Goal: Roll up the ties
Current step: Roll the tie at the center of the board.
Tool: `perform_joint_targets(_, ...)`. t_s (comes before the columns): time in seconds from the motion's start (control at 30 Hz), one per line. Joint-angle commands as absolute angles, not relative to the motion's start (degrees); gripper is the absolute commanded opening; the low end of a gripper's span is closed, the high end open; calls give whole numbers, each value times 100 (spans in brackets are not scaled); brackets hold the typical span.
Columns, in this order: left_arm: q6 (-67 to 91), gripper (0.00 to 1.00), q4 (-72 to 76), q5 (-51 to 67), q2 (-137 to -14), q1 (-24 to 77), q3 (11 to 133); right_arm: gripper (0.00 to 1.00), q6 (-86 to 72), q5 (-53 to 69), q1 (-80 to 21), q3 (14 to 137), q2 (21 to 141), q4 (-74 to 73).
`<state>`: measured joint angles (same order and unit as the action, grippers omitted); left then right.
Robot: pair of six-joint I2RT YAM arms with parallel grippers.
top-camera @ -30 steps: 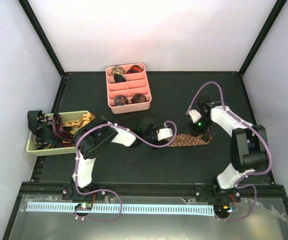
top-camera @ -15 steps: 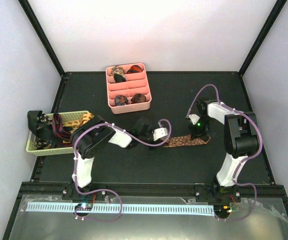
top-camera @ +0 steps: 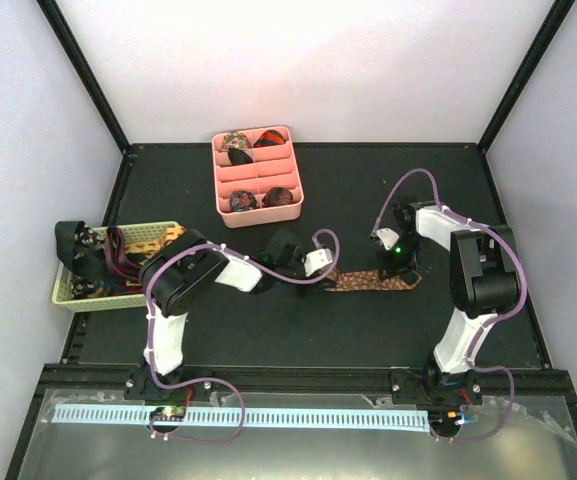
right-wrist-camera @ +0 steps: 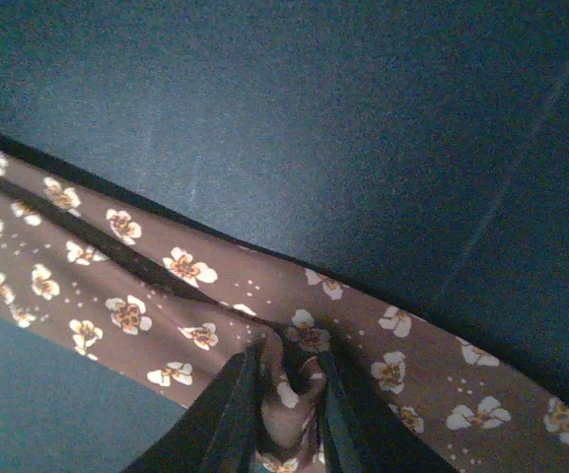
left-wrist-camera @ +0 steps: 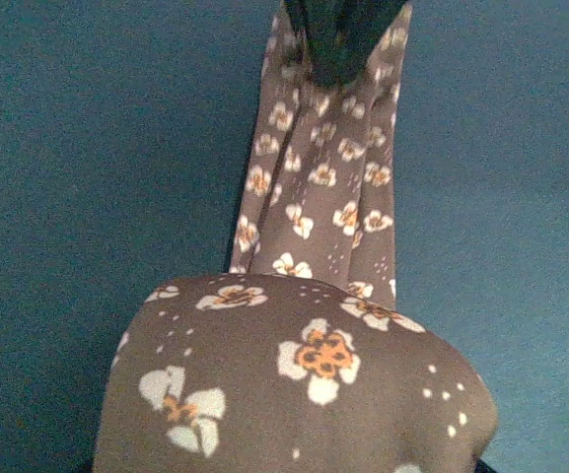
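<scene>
tie (top-camera: 373,281) long axis left-right on counter (top-camera: 268,330) | left hand (top-camera: 328,278) clasps rolled end | right hand (right-wrist-camera: 286,384) pinches far end | rolling likely heads rightward

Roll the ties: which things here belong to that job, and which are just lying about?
Job: brown floral tie, partly rolled; rolled ties in the pink tray; loose ties in the woven basket.
Lying about: pink tray and woven basket, containers only; white slotted strip at the near edge.
</scene>
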<state>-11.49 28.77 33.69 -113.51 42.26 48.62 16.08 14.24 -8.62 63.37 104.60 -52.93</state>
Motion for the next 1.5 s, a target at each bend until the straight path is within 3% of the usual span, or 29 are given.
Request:
perform_joint_targets(0.0, -1982, 28, 1462, 2519, -11699, 4296, 5055, 21, 1737, 529, -781, 6104, 10601, -4826)
perform_joint_targets(0.3, -2456, 27, 656, 2092, -11725, 4432, 5115, 47, 1880, 605, -602, 6370, 10102, -5395)
perform_joint_targets(0.43, -2522, 27, 530, 2005, -11767, 4482, 5129, 53, 1961, 719, -480, 6662, 9896, -5670)
perform_joint_targets(0.67, -2582, 27, 479, 1961, -11783, 4513, 5093, 55, 953, 3423, -739, 6770, 9781, -5745)
perform_joint_targets(0.87, -2642, 27, 476, 1970, -11798, 4542, 5040, 58, 122, 4638, -1061, 6295, 10008, -4990)
perform_joint_targets(1.23, -2663, 27, 489, 1947, -11794, 4553, 5025, 56, -595, 4705, -1665, 6171, 10419, -4036)
perform_joint_targets(1.47, -2637, 27, 486, 1951, -11803, 4574, 5032, 33, -629, 4192, -1723, 6348, 10764, -4034)
